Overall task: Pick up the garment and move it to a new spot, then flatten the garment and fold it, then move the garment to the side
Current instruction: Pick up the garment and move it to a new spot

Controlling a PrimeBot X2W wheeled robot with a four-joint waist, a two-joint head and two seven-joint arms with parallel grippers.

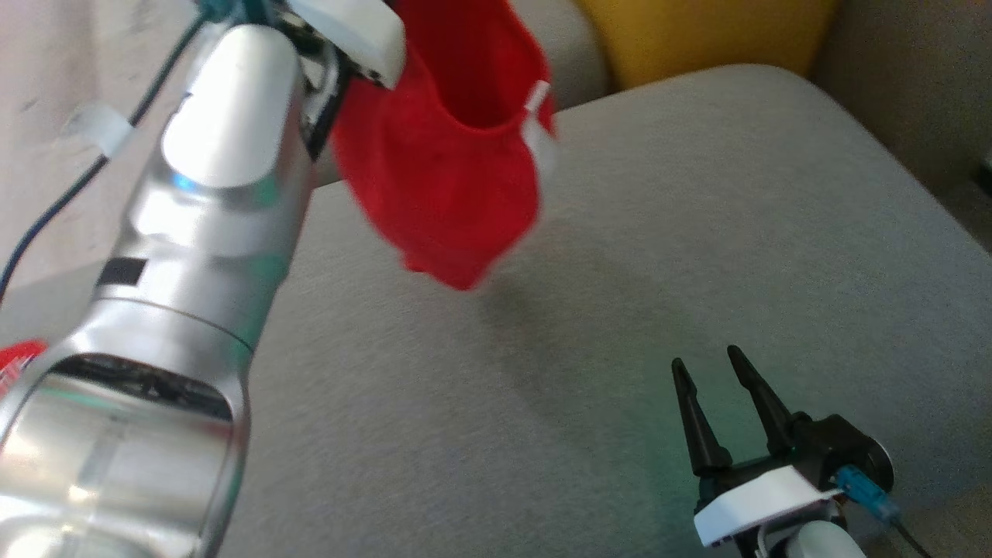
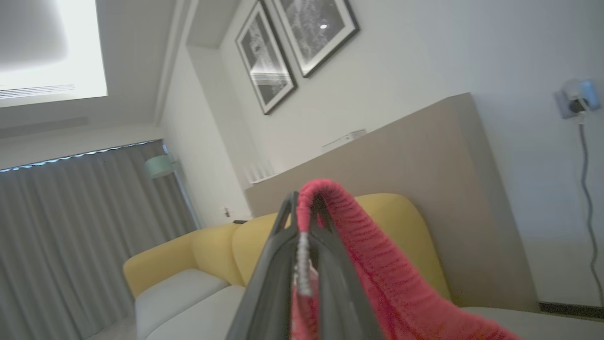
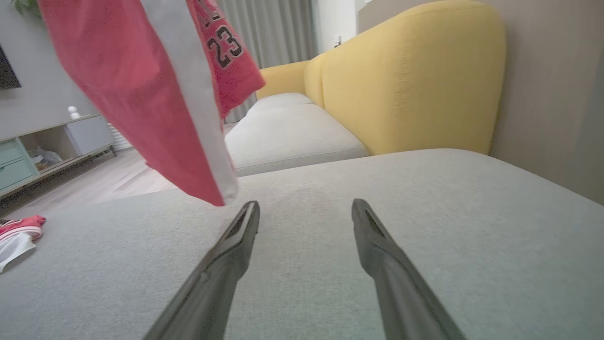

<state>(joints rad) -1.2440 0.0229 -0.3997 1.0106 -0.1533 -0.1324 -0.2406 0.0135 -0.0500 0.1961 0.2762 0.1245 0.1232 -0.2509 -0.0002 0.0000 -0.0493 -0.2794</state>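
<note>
The red garment (image 1: 442, 178) hangs in the air from the left gripper (image 2: 304, 208), whose two dark fingers are pressed together on a fold of the cloth at its top edge. In the left wrist view the fabric drapes over the fingertips and falls away to the lower right. A white stripe runs down the garment, and the right wrist view shows the number 23 printed on it. Its lowest corner dangles close above the grey sofa seat (image 1: 697, 232), over the seat's far left part.

The silver left arm (image 1: 194, 271) rises across the left of the head view and hides the garment's upper left edge. The right gripper (image 1: 705, 358) sits low over the near right of the seat, fingers spread wide with nothing between them, well apart from the garment.

Behind the seat stands a yellow backrest (image 3: 415, 80). Another red and white piece of clothing (image 3: 19, 231) lies crumpled at the seat's left edge. Beyond it a low cabinet (image 3: 47, 141) lines the wall, and framed pictures (image 2: 292, 47) hang above the sofa.
</note>
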